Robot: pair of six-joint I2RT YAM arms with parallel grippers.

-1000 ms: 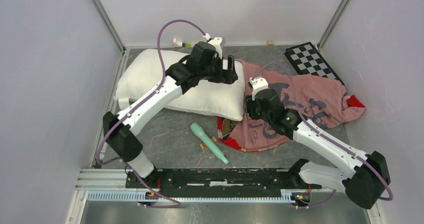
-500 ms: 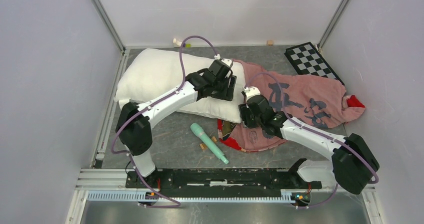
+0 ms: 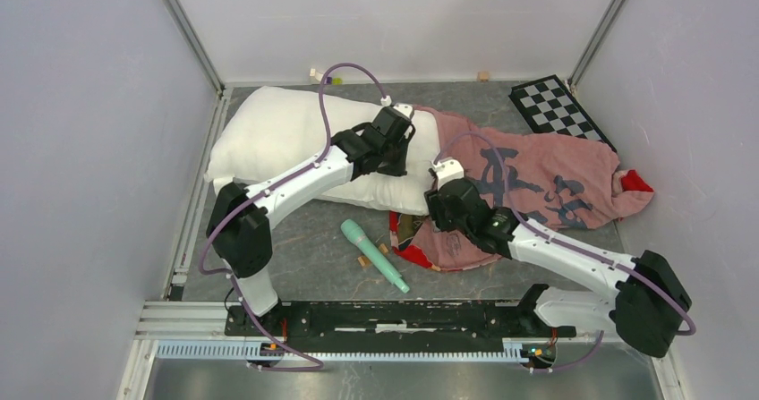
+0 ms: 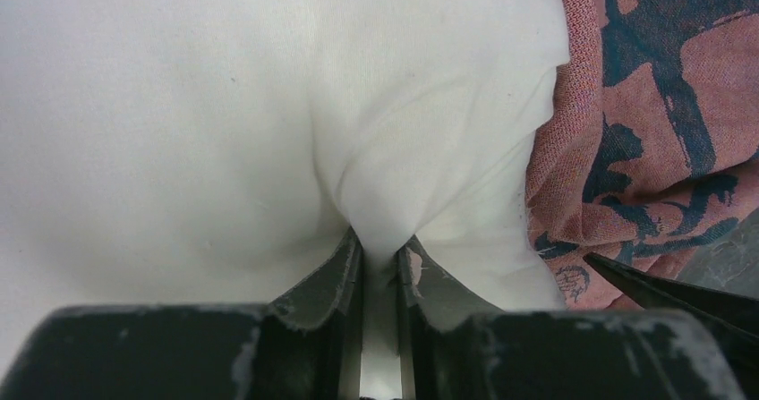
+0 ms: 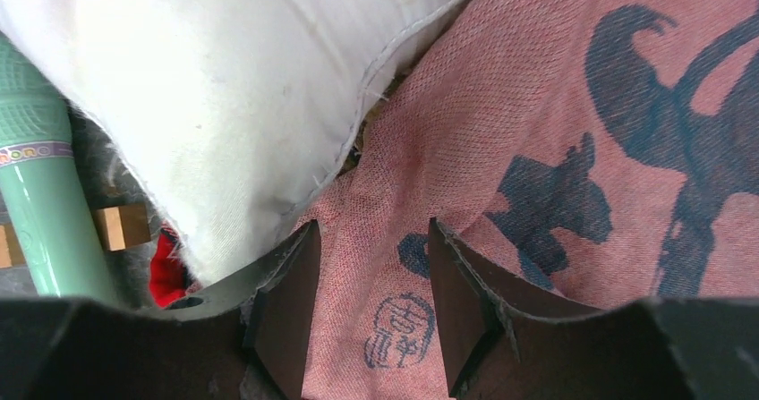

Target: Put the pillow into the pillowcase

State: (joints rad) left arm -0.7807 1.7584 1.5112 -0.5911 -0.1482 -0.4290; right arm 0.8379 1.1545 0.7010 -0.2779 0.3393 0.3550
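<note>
The pillow (image 3: pixel 268 140) is lying on the far left part of the grey worktop (image 3: pixel 304 248), big, white and puffy, with its right end butting up against the pillowcase (image 3: pixel 555 172). The pillowcase is spread out flat on the right, faded pink side up with the dark brush marks showing. There's a bit of bright red peeking out at its near-left corner, and another bit at the far right end.

The left hand (image 3: pixel 400 149) is down on the right end of the pillow, close to where it meets the case. From its wrist camera you can see the left hand (image 4: pixel 380 252) squeezed nearly shut, with a fold of white pillow fabric bunched between the fingers (so it's definitely got a proper pinch on it).

The right hand (image 3: pixel 439 205) sits just beside the pillow's near-right corner, on the edge of the pillowcase. Up close, the right hand (image 5: pixel 371 239) has its jaws standing apart, straddling pink fabric that looks flat, not bunched or clamped.

Other stuff: a green microphone-looking thing (image 3: pixel 374 255) lies in front of the pillow with a little wooden block (image 3: pixel 364 260) touching it, and a checkerboard (image 3: pixel 559 106) sits in the far right corner.
</note>
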